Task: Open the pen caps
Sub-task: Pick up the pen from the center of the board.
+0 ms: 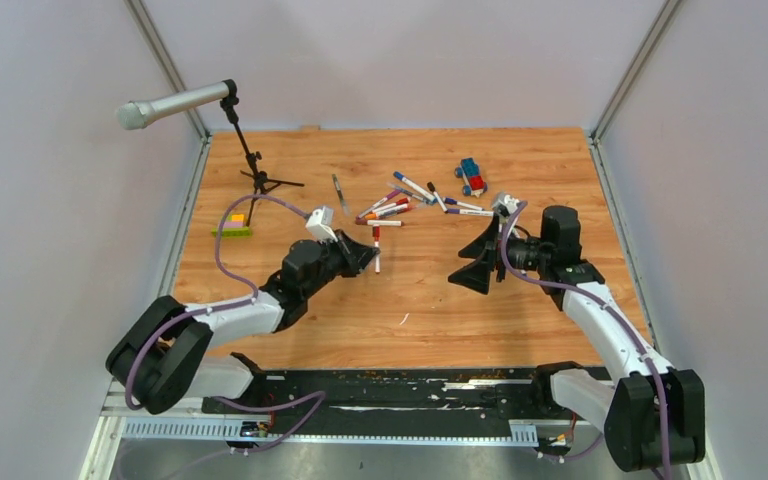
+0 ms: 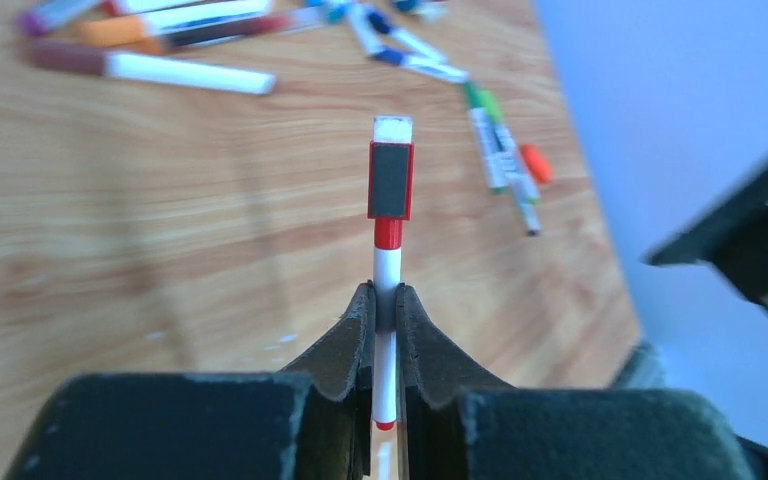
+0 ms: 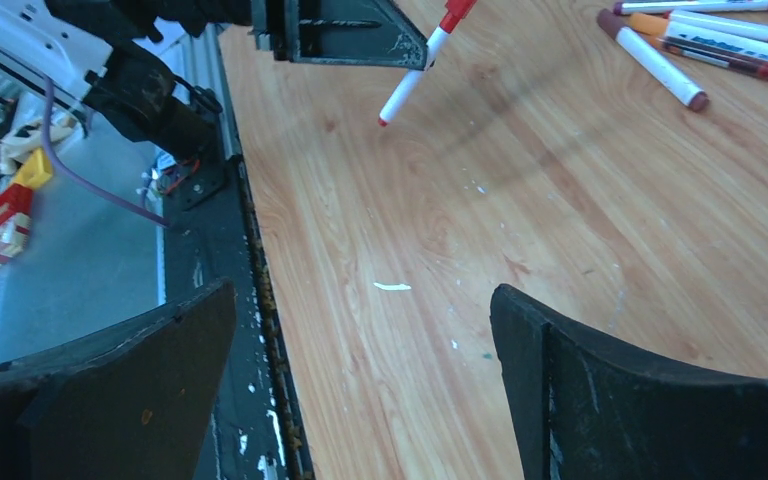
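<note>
My left gripper (image 2: 386, 300) is shut on the white barrel of a pen (image 2: 387, 262), held above the table. The pen's red cap (image 2: 391, 180), with a black pad on its side, points away from the wrist. From above, this pen (image 1: 376, 250) sticks out of the left gripper (image 1: 368, 256) near the table's middle. My right gripper (image 1: 476, 262) hovers to the right of it, facing it, and its jaws (image 3: 363, 290) stand wide open and empty. The held pen (image 3: 415, 75) shows at the top of the right wrist view. Several more capped pens (image 1: 400, 205) lie scattered behind.
A blue-and-red toy car (image 1: 471, 177) sits at the back right of the pens. A green-yellow brick bar (image 1: 232, 231) and an orange block (image 1: 237, 218) lie at the left. A microphone stand (image 1: 250, 160) stands at the back left. Green pens (image 2: 495, 150) lie beside a small orange piece (image 2: 535, 163).
</note>
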Motion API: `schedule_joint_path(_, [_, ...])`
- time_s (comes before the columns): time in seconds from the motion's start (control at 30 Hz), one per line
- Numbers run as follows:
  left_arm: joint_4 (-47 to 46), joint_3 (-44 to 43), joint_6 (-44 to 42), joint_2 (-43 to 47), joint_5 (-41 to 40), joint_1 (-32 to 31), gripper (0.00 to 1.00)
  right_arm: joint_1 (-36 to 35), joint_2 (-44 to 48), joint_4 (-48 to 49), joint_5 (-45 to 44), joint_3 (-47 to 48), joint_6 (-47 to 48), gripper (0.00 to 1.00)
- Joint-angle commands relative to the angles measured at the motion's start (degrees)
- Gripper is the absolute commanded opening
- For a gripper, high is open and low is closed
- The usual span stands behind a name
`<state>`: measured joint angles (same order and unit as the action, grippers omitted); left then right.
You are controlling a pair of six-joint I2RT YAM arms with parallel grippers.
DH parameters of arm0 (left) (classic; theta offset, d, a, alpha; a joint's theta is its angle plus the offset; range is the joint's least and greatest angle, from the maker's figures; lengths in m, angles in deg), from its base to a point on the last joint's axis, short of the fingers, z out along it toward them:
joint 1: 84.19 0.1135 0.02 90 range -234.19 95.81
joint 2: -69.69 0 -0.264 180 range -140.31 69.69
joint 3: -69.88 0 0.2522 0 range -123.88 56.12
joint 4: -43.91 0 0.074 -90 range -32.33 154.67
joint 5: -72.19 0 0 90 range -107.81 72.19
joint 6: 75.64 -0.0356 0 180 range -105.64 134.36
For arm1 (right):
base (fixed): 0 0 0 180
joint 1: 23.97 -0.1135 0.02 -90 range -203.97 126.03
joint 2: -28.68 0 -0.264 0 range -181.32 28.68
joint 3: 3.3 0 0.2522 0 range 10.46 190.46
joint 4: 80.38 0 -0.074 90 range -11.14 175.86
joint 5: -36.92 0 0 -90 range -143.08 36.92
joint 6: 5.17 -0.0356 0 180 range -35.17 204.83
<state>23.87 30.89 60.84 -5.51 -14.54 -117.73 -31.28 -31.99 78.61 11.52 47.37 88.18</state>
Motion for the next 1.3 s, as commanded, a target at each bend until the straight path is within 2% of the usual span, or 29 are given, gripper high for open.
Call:
schedule_joint_path(0.0, [-23.9,3.8,7.1,2.1,-5.9,-7.0,0.00,-1.2,0.1,14.2,3.2,-2.9,-11.7,0.98])
schedule_joint_path(0.13, [-29.7,4.6,8.0,0.0,-10.4,-13.6,0.00,-1.8,-0.4,19.3,2.3,-5.0,-17.3,0.97])
schedule_joint_path(0.33, [-34.1,3.2,8.2,-4.0,-13.9,-19.2,0.00,-3.0,-1.6,24.3,-0.9,-7.5,-22.2,0.96])
schedule_joint_path(0.97, [-37.8,-3.1,7.9,-13.2,-16.8,-26.4,0.00,-9.4,-7.8,28.7,-3.5,-7.9,-27.0,0.69])
schedule_joint_path(1.07, [-38.0,-3.9,7.9,-14.1,-16.9,-26.7,0.00,-10.1,-7.9,28.9,-4.0,-8.1,-27.3,0.61])
schedule_joint_path(1.17, [-38.1,-4.5,7.8,-14.7,-16.7,-27.0,0.00,-10.3,-8.4,28.7,-4.5,-7.9,-27.5,0.49])
schedule_joint_path(1.27, [-38.0,-4.8,7.8,-14.8,-16.7,-27.2,0.00,-10.3,-9.0,28.4,-4.9,-7.7,-27.4,0.31])
